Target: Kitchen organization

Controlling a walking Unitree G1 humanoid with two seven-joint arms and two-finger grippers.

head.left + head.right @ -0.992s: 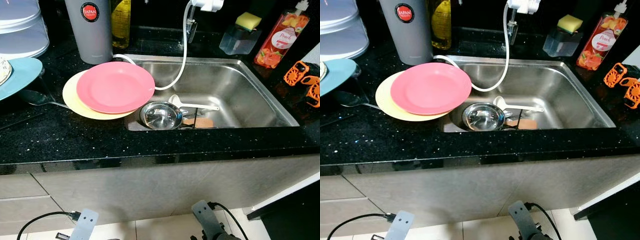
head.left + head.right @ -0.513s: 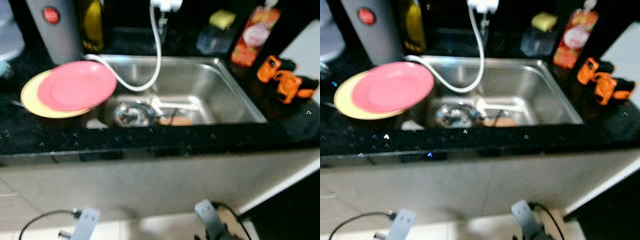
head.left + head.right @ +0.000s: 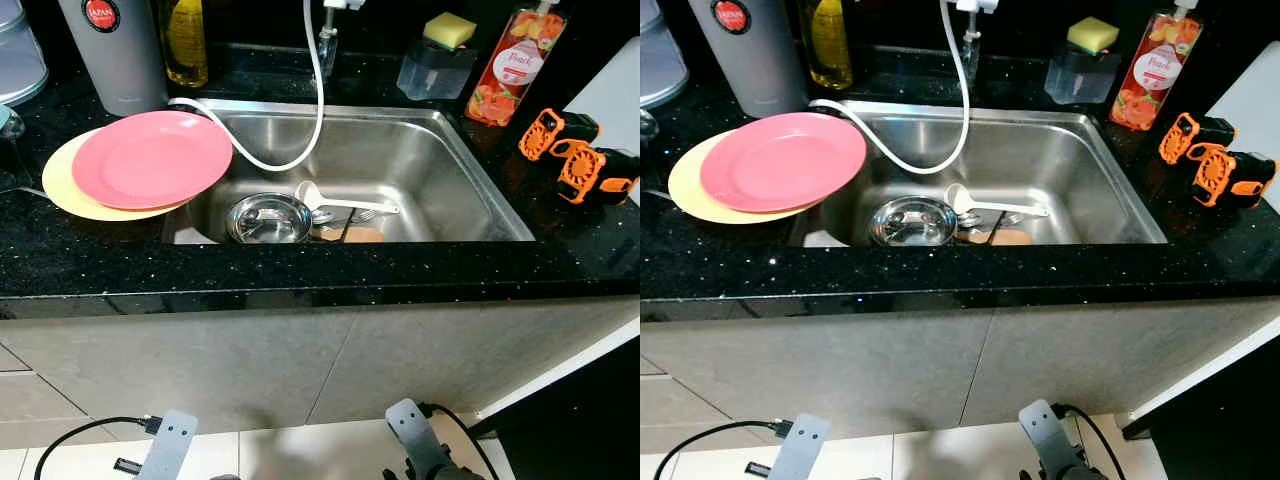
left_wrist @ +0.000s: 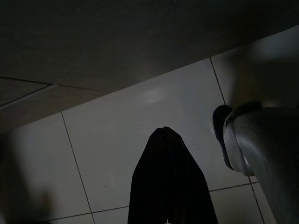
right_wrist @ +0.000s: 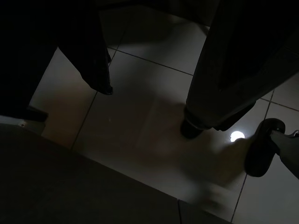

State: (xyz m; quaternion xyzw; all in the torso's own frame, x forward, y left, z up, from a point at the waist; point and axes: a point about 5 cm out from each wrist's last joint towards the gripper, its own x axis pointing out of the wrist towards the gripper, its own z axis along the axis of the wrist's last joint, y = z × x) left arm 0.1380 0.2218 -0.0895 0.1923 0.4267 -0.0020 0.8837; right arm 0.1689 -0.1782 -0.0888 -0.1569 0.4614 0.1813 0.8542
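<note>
A pink plate (image 3: 150, 158) lies on a yellow plate (image 3: 58, 188) on the black counter (image 3: 300, 272), overhanging the left rim of the steel sink (image 3: 430, 165). In the sink sit a steel bowl (image 3: 268, 218), a white ladle (image 3: 345, 203) and some cutlery. A white hose (image 3: 316, 110) loops down from the tap. Both arms hang low in front of the cabinet, the left arm (image 3: 168, 450) and the right arm (image 3: 412, 445). My left gripper (image 4: 163, 128) is shut and empty, pointing at the tiled floor.
A grey flask (image 3: 115, 50), an oil bottle (image 3: 185, 40), a sponge holder (image 3: 440, 60) and a peach soap bottle (image 3: 520, 65) line the back. Orange-black clips (image 3: 570, 160) lie at the right. A person's legs (image 5: 224, 84) and a slipper (image 5: 261, 149) are on the floor nearby.
The head camera has swung to the right, then steadied, so the plates sit further left in view. Nothing on the counter or in the sink moved. Both arms still hang.
</note>
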